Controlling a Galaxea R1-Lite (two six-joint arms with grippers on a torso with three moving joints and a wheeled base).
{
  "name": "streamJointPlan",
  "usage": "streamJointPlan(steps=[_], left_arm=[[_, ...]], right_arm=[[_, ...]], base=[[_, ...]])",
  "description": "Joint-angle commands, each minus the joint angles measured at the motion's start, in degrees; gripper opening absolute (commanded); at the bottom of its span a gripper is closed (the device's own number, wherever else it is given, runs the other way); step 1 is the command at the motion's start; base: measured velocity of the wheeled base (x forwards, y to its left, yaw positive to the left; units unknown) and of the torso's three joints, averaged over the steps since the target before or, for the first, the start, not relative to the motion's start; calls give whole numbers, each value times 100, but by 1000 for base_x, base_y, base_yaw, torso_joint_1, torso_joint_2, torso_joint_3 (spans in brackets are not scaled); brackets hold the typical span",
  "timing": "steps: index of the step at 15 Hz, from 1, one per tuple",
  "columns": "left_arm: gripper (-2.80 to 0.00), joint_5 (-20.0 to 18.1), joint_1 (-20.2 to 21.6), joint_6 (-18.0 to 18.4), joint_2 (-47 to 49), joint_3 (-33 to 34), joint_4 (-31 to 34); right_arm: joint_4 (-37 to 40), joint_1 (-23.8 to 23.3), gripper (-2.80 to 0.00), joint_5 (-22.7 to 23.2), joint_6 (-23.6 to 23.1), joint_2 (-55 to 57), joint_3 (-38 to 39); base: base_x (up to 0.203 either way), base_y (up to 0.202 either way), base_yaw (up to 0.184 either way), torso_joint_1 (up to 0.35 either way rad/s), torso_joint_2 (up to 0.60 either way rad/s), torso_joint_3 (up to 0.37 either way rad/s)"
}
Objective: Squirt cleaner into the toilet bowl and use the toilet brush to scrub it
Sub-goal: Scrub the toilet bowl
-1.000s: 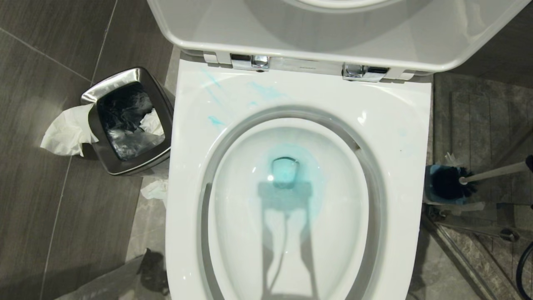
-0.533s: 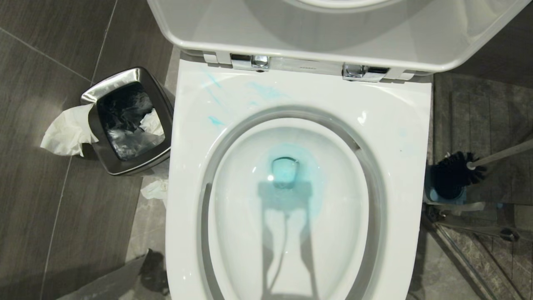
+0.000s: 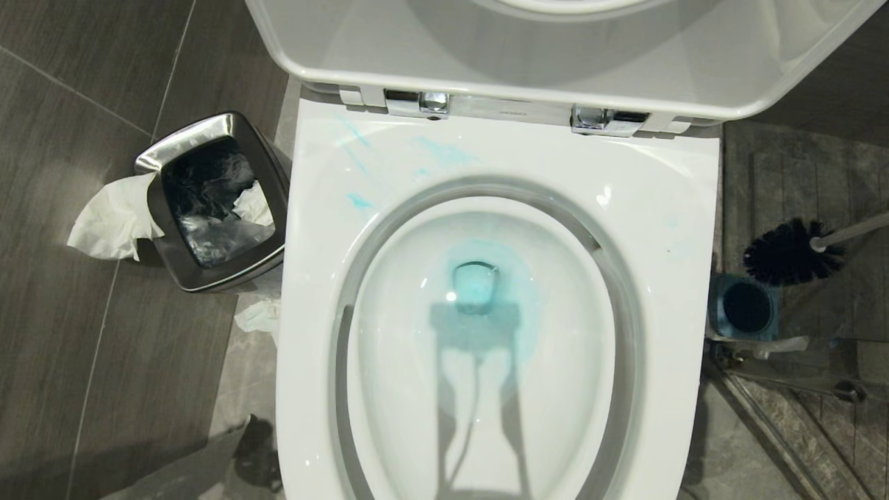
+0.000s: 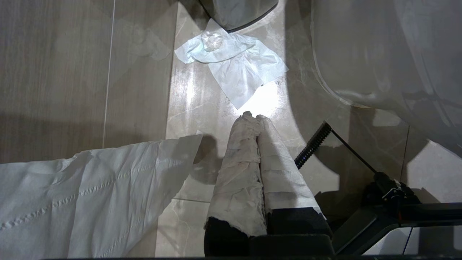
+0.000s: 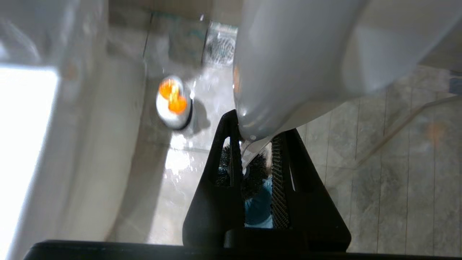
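The toilet bowl [image 3: 667, 208] stands open, lid raised. Turquoise cleaner [image 3: 479, 285] tints its water and smears the back rim. The toilet brush hangs in the air to the right of the bowl, its black bristle head [image 3: 788, 251] just above and beyond the blue holder [image 3: 744, 305], its white handle [image 3: 851, 230] running off the right edge. In the right wrist view my right gripper [image 5: 258, 126] is shut on that white handle, with the bristle head [image 5: 252, 173] and holder [image 5: 258, 206] below. My left gripper [image 4: 254, 116], fingers wrapped in white, is shut and empty above the floor.
A square steel bin [image 3: 208, 201] stands left of the toilet with tissue [image 3: 111, 219] hanging over its side. More tissue [image 4: 234, 61] and a white paper sheet [image 4: 90, 191] lie on the floor. A round white-and-orange object [image 5: 173, 103] sits on the wet floor.
The brush head has risen out of the holder and shifted up and to the right. The holder's dark hole now shows empty. Nothing else has moved.
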Motion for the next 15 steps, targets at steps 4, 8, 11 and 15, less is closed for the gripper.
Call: streamJointPlan(steps=[4,8,11,15], left_arm=[[-280,0,1,0,5,9,0],[-280,0,1,0,5,9,0],[-280,0,1,0,5,9,0],[-280,0,1,26,5,9,-9]], right_arm=[[811,1,-280,-153,145,-18,-1355],[1589,1,-280,-145,146,69,-2287],[1886,1,-280,-172,146,50,-2515],[1912,10,-280,-154,142,-68,-2545]], base=[[0,0,0,0,0,0],[0,0,0,0,0,0],[0,0,0,0,0,0],[0,0,0,0,0,0]])
